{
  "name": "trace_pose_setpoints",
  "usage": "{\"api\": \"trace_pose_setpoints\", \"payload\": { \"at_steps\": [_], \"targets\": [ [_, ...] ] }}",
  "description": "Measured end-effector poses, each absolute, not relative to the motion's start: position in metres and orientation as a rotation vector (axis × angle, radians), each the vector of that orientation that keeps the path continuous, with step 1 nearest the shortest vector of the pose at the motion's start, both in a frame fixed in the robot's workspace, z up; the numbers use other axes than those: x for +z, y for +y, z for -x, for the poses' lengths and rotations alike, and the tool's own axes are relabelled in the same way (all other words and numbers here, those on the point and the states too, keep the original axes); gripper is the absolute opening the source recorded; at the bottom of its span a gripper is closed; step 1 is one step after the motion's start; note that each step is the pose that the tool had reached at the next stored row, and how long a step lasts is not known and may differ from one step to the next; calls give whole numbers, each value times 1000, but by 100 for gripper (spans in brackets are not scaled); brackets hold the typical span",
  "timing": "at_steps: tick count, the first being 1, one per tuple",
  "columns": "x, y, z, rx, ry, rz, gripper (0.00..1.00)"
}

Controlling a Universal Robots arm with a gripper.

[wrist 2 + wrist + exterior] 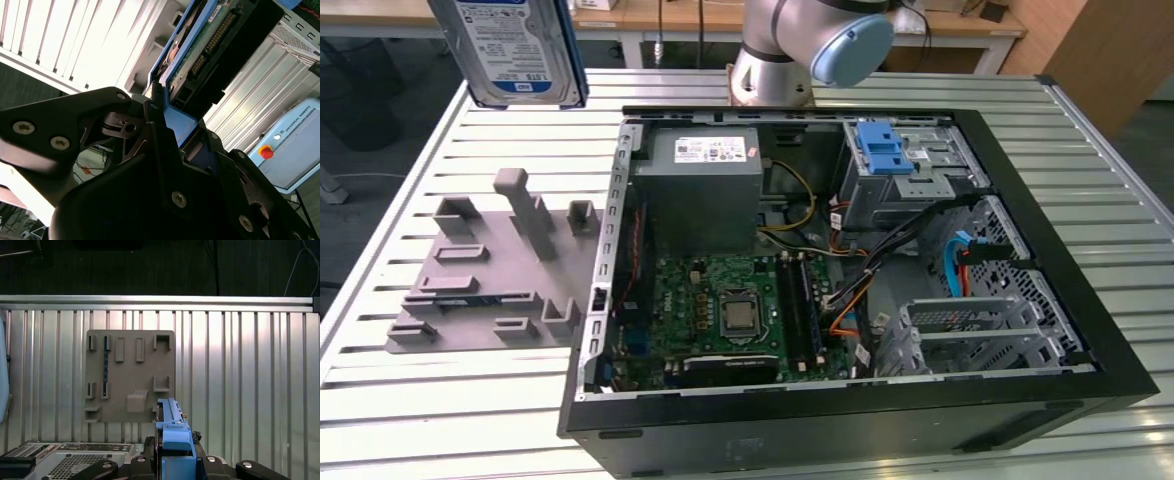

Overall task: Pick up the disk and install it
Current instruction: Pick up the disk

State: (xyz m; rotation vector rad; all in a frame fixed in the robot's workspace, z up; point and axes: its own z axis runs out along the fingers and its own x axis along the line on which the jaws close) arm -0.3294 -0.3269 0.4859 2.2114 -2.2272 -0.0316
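The disk (507,50), a silver drive with a blue-and-white label and a blue carrier frame, hangs high in the air at the exterior view's upper left, above the table and off to the side of the open computer case (1067,250). In the second wrist view my gripper (167,107) is shut on the disk (200,45), its black fingers (155,135) clamping the blue frame at one end. In the first wrist view the disk's blue edge (172,435) stands up between my gripper's (172,460) jaws.
A grey fixture plate (487,270) with raised holders lies on the slatted table, seen below the disk as the fixture plate (130,375). Inside the case are a grey power supply (698,190), a motherboard (734,310), and a drive cage with a blue clip (881,150). The arm's base (787,50) stands behind the case.
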Motion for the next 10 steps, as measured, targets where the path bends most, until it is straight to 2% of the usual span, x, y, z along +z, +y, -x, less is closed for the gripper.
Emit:
{"api": "trace_pose_setpoints", "payload": {
  "at_steps": [10],
  "targets": [
    [486,-327,320,-32,-2227,-2211,36]
  ]
}}
